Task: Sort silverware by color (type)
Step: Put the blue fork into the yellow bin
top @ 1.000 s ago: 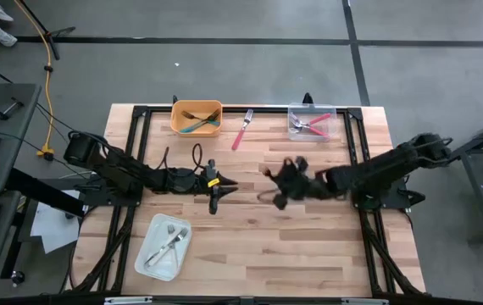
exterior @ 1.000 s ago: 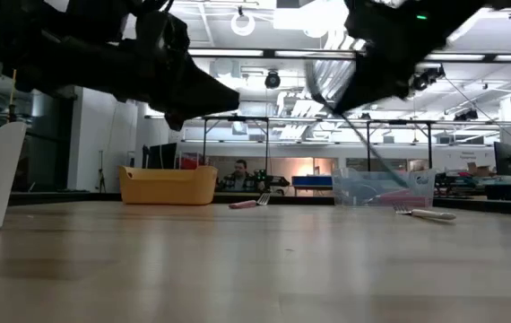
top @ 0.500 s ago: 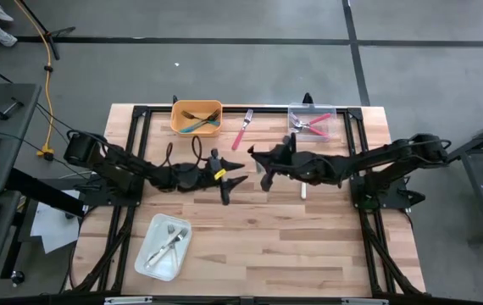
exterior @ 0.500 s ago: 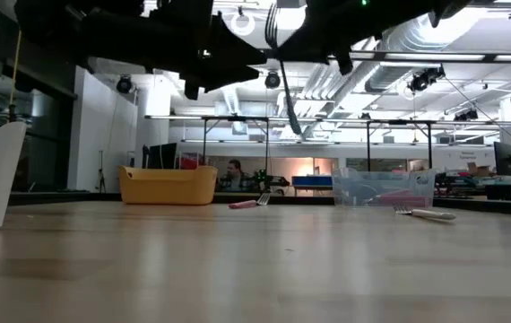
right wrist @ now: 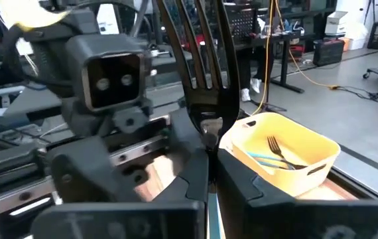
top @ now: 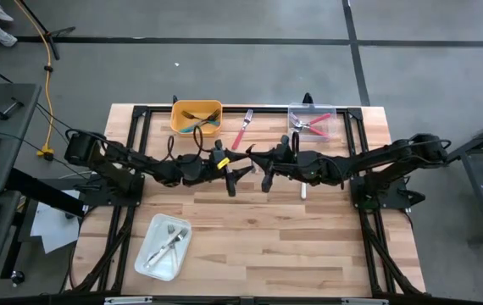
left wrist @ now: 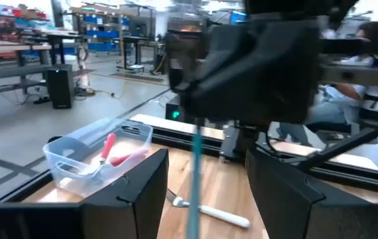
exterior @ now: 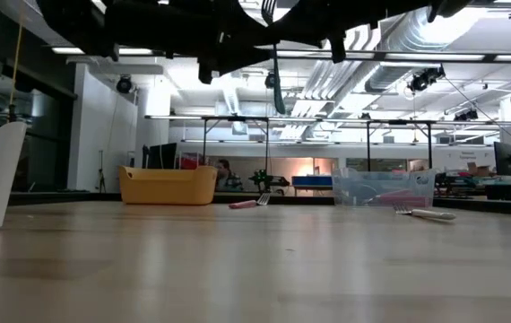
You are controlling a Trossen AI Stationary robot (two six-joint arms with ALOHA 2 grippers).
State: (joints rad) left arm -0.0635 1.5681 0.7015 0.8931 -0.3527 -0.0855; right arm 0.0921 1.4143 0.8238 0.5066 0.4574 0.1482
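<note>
**Silverware sort: handover under way at mid-counter**

The silverware is lying mostly in its containers already, so the sort appears well advanced. The yellow bin (top: 197, 117) at the far edge of the counter (top: 309, 246) is holding forks with teal handles. The clear tub (top: 312, 122), farther along the same edge, is holding pink-handled forks. The white tray (top: 163, 246), near the front edge on the left side, is holding white-handled forks.

Three pieces are remaining outside the containers:

1. A pink fork (top: 243, 129) is lying loose on the counter between the yellow bin and the clear tub.
2. A white fork (exterior: 426, 213) is lying on the counter below the right arm, partly hidden in the high view.
3. A teal fork (left wrist: 193, 174) is hanging above the counter, handle down, pinched at its neck by the right pincer (right wrist: 207, 154), whose fingers are pressed against it.

The left pincer (top: 233, 176) is hovering just beside the right one over the middle of the counter. Its fingers are spread, with the teal handle showing between them in the left wrist view. This reads as a transfer from right arm to left, which is the arm nearer the yellow bin.

Judged remaining work: placing the teal fork in the yellow bin, the pink fork in the clear tub, and the white fork in the white tray.
</note>
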